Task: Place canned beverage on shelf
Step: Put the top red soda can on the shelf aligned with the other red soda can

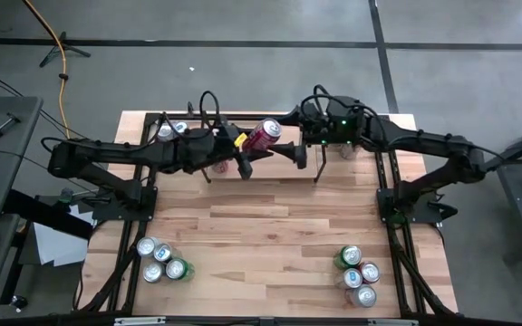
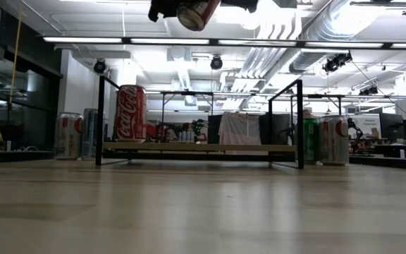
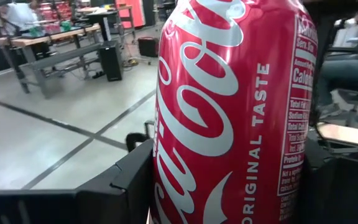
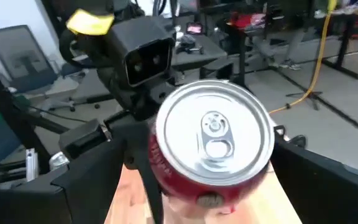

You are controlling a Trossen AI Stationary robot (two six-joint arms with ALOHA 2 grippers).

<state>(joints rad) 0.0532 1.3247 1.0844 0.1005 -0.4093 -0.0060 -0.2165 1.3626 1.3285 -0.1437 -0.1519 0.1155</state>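
**Red can held up over the shelf, handoff spot**

A red cola can (image 1: 264, 135) is gripped sideways by the left gripper (image 1: 250, 143), well above the table (image 1: 270, 235); in the low view it is seen hanging high over the shelf (image 2: 189, 147), touching nothing below. The left wrist view is filled by the can's label, with a dark finger (image 3: 129, 180) pressed against each side. The right gripper (image 1: 308, 154) is moving in on the can from the right, its fingers spread wide and closed on nothing. From the right wrist view the can's silver top (image 4: 215, 134) is faced head-on, sitting between that gripper's open fingers (image 4: 328, 180), though contact can't be made out.

On the shelf, at the far side of the table, one red can (image 2: 131, 113) is stood upright at its left end. Other cans are seen beside the shelf on both sides. Two more bunches of cans are left at the near corners: left (image 1: 161, 260) and right (image 1: 358, 274).
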